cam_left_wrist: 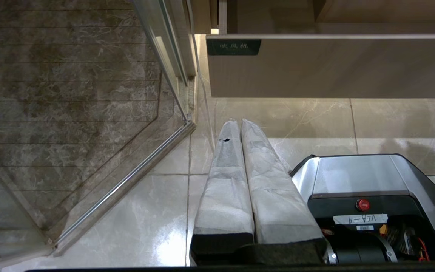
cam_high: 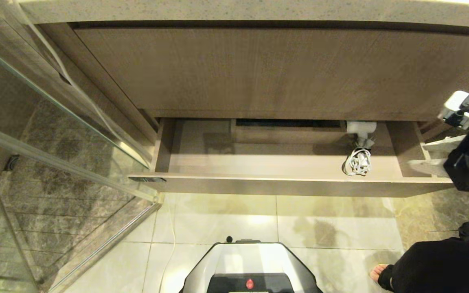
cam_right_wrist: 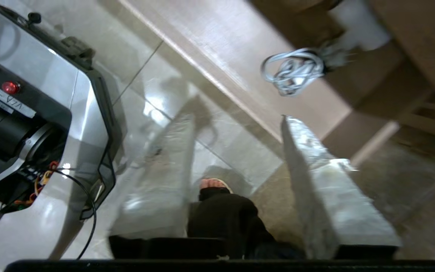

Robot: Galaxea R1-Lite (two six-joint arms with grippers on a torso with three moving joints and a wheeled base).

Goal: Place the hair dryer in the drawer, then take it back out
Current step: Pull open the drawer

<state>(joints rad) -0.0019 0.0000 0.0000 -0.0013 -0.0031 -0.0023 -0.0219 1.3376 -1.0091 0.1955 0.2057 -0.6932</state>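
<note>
Right gripper (cam_right_wrist: 236, 121) gapes empty beside the drawer (cam_high: 283, 185), hair dryer (cam_high: 360, 134) inside half hidden

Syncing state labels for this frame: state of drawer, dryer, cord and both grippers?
drawer: pulled open.
hair dryer: lying inside the drawer at its back right, mostly hidden under the cabinet front, not held.
cord: coiled, on the drawer floor.
right gripper: open, empty, beside the drawer's right end.
left gripper: shut, empty, parked above the floor.

the hair dryer (cam_high: 361, 129) lies in the open drawer's (cam_high: 283, 185) right part, cord (cam_high: 357, 162) in front.
</note>
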